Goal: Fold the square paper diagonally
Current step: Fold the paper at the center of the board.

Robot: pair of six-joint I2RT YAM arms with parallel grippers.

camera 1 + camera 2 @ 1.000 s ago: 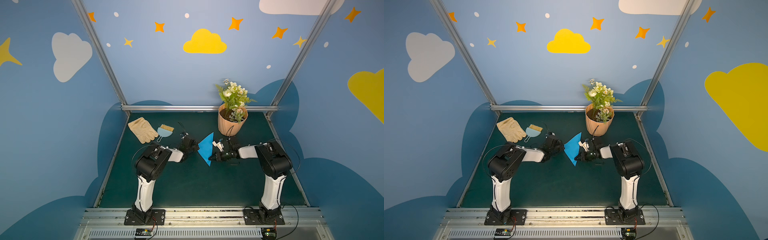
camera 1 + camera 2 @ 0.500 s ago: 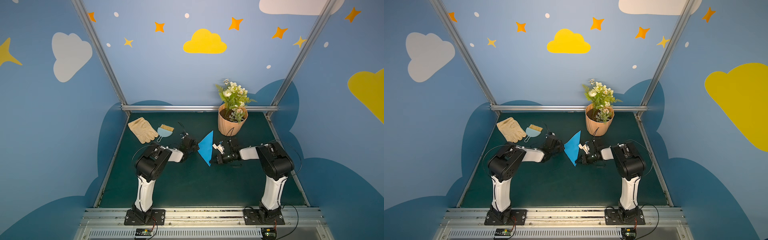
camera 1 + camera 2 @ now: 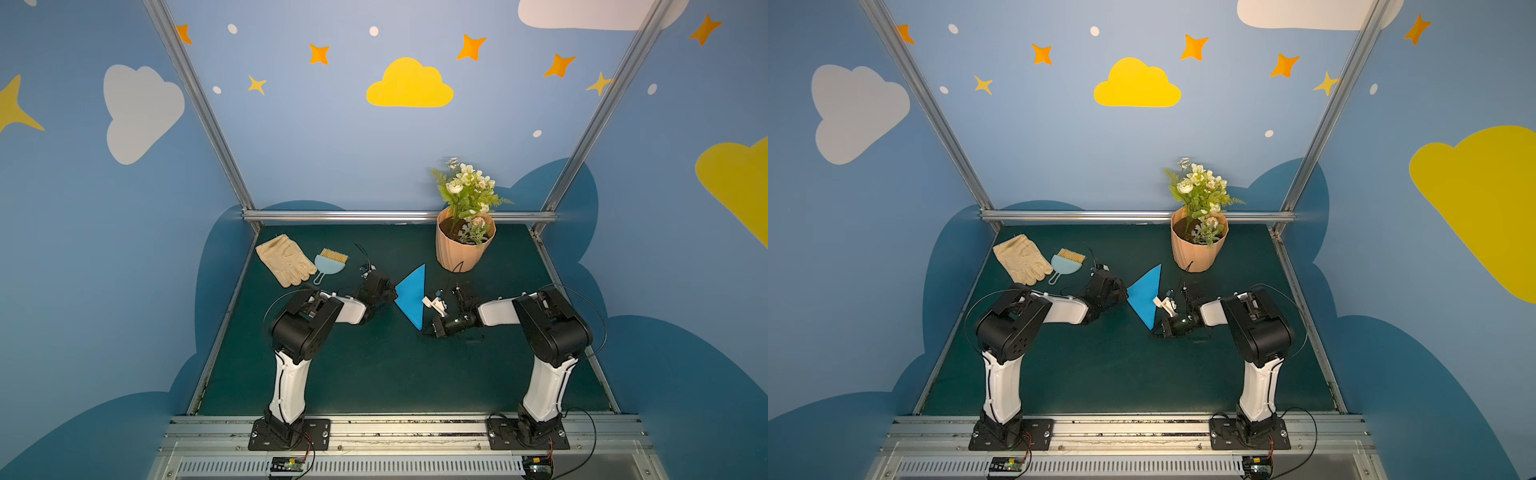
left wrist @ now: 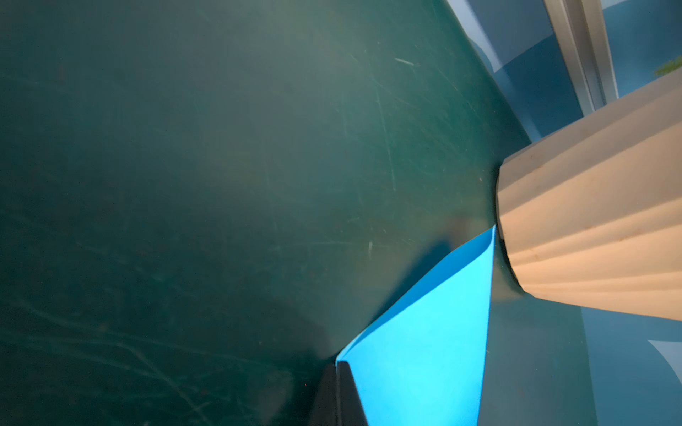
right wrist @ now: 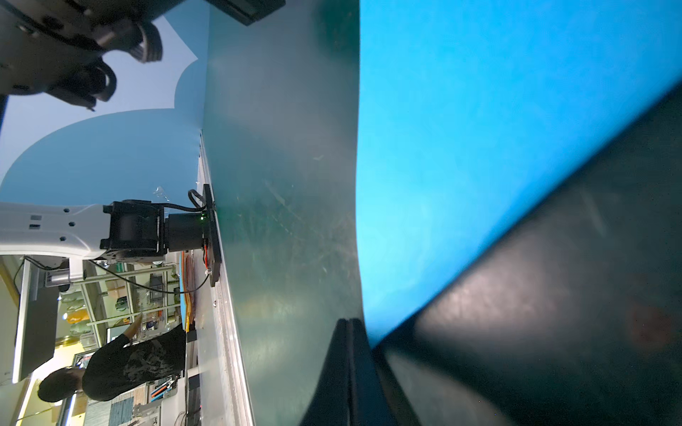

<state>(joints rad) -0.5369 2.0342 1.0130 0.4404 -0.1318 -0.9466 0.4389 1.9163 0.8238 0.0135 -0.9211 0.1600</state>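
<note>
Two hands meet the square paper (image 3: 411, 296) in the middle of the bench (image 3: 374, 365). Your left hand (image 3: 392, 291) is closed at its left corner. The paper is a folded triangle between the arms. Your right hand (image 3: 425, 330) is closed at its near tip. You cannot tell if either one pinches it.

Twin top views high, frontal; wrist views skim table (image 4: 184, 184) closely.

Both arms reach low and inward, left pincer (image 3: 390, 292) and right pincer (image 3: 428, 329) closed.
</note>
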